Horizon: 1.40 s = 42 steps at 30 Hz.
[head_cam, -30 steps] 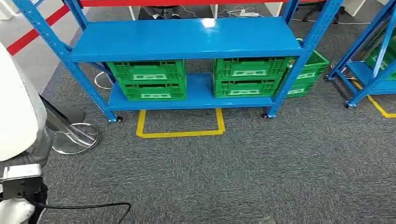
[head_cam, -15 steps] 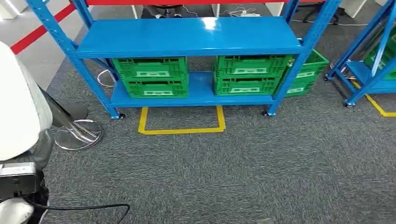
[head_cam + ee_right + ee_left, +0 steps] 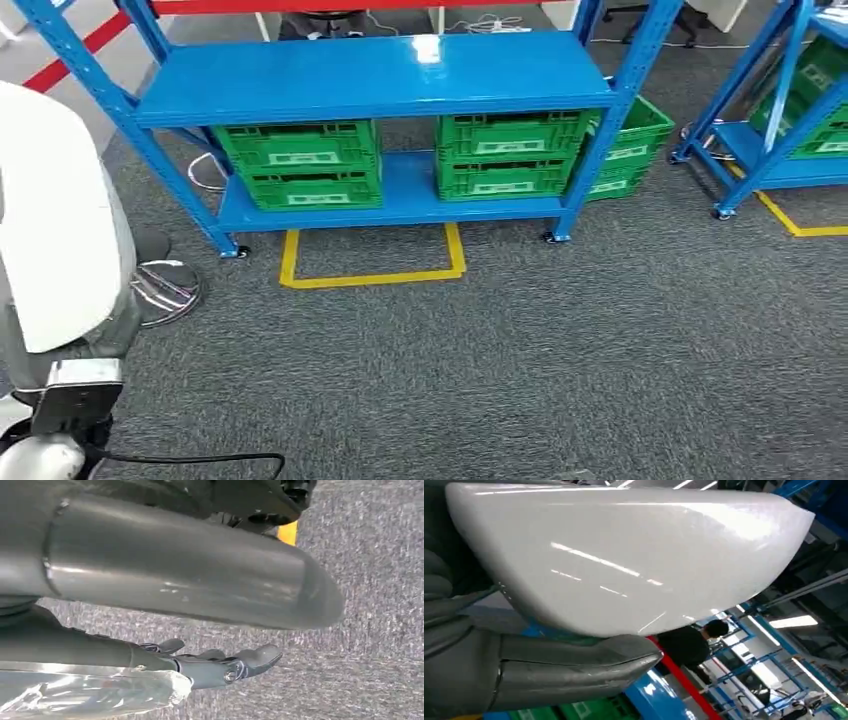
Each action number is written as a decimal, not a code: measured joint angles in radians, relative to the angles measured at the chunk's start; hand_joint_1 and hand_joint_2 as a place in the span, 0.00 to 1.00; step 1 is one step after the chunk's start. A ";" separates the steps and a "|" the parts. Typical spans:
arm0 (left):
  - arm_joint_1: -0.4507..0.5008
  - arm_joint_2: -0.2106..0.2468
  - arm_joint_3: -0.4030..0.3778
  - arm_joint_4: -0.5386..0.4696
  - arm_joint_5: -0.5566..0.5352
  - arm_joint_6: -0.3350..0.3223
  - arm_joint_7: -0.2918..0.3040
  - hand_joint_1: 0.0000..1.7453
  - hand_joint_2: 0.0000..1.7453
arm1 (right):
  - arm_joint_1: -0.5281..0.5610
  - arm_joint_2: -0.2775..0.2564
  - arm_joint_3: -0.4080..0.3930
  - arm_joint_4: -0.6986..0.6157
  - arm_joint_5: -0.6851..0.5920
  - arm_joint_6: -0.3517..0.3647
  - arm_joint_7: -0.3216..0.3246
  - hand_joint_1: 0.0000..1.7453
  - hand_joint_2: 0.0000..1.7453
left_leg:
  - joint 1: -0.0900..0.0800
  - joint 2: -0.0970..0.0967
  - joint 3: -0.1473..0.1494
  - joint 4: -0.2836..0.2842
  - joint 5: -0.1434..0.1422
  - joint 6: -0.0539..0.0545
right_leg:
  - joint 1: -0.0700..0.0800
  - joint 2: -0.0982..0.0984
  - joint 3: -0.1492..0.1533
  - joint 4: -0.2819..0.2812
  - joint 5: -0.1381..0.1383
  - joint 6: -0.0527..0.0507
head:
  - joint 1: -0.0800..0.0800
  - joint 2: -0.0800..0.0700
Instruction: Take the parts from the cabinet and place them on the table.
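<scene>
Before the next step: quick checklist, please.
1. Left hand grip on the white part: ok, the thumb lies under it.
2. Right hand free: ok, fingers spread over the carpet with nothing between them.
3. Floor ahead up to the blue rack: ok, bare carpet.
4. Black cable near the robot's left side: not ok, it hangs loose from the left arm.
5. Clearance from the chrome stool base: cannot tell.
6. Table location for drop-off: cannot tell.
</scene>
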 joint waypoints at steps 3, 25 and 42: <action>0.024 0.002 0.005 0.000 0.001 0.004 -0.006 1.00 1.00 | 0.019 0.008 -0.011 -0.026 0.004 0.006 0.006 0.00 0.00 | 0.004 0.012 -0.004 -0.015 0.010 0.013 | 0.000 0.010 -0.006 0.000 0.002 0.017 | 0.002 0.000; 0.059 -0.012 0.052 0.000 0.043 -0.002 -0.028 1.00 1.00 | 0.070 0.027 -0.068 -0.130 0.042 0.045 0.024 0.00 0.00 | 0.003 0.037 -0.128 0.290 -0.126 -0.017 | -0.003 0.001 0.000 -0.002 0.003 -0.014 | 0.004 0.000; 0.070 -0.012 0.081 -0.007 0.053 -0.003 -0.039 1.00 1.00 | 0.071 0.035 -0.092 -0.140 0.059 0.049 0.022 0.00 0.00 | 0.004 0.094 -0.008 -0.008 0.008 0.019 | -0.015 -0.049 -0.092 0.166 -0.054 0.045 | 0.011 0.000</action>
